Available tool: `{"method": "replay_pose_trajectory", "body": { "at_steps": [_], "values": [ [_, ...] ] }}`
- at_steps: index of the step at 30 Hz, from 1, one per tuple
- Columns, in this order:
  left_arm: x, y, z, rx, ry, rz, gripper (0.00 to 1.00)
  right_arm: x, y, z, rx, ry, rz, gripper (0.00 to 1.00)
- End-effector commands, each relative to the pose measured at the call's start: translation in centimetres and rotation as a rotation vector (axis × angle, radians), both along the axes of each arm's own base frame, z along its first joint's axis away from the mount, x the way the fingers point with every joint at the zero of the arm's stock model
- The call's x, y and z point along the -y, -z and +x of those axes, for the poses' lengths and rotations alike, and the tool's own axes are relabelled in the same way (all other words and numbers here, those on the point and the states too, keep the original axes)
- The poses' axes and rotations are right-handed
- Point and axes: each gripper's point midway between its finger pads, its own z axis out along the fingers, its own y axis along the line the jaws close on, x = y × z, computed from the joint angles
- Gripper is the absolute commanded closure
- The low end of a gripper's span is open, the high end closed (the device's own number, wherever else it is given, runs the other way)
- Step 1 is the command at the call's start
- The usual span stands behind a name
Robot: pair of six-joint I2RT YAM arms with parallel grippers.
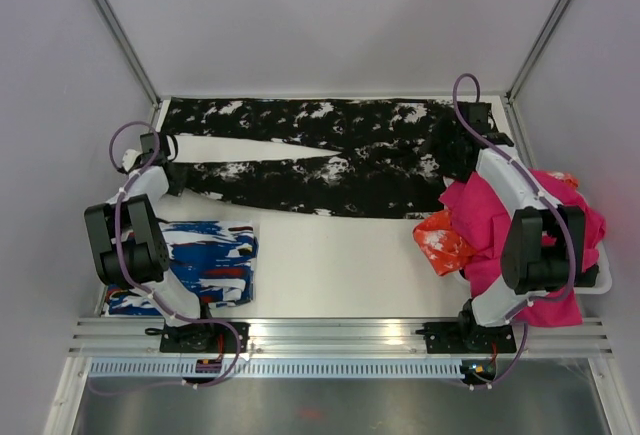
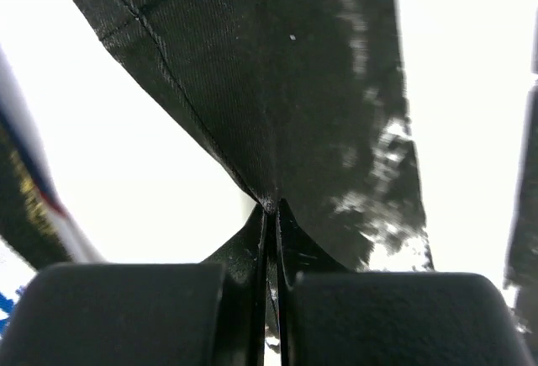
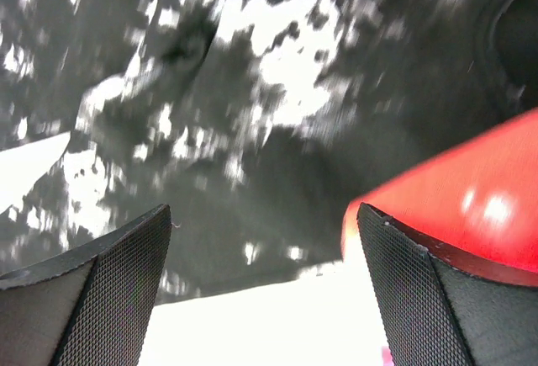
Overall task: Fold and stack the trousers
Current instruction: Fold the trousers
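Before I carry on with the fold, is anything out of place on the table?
Yes: the magenta and orange heap on the right spills against the waist of the trousers, right by the open right gripper. The left gripper is pinching a leg hem as expected.

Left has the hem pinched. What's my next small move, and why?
Probably lower the right tool and close it on the waist end of the trousers: it hangs wide open over that fabric, while the left tool is shut on the near leg's hem.

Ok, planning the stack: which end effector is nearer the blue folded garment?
Left. The left end effector pinches the trousers just beyond the blue folded garment; right end effector hovers open far across.
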Motion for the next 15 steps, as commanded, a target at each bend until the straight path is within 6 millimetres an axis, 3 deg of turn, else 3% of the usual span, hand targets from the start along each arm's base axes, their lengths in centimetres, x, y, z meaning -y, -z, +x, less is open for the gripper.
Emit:
{"method": "replay_pose_trajectory", "body": {
  "at_steps": [1, 3, 5, 12, 15],
  "values": [
    [-1.6, -5.4, 2.8, 0.112, 0.065, 0.107, 0.98, -2.2, 0.0, -2.7, -0.05, -0.001, 0.038, 0.02],
    [-1.4, -5.3, 3.1, 0.111, 0.087, 0.098, 0.98, -4.5, 0.4, -3.2, -0.077, -0.066, 0.03, 0.02],
    [-1.3, -5.5, 3.3, 0.12, 0.098, 0.101, 0.98, -5.2, 1.0, -3.8, -0.122, -0.07, 0.021, 0.02],
    [-1.1, -6.1, 3.3, 0.14, 0.116, 0.102, 0.98, -6.2, 4.8, -4.9, -0.263, 0.061, 0.121, 0.03],
    [-1.2, -6.3, 3.3, 0.147, 0.111, 0.107, 0.98, -6.8, 5.1, -5.8, -0.328, 0.133, 0.168, 0.03]
  ]
}}
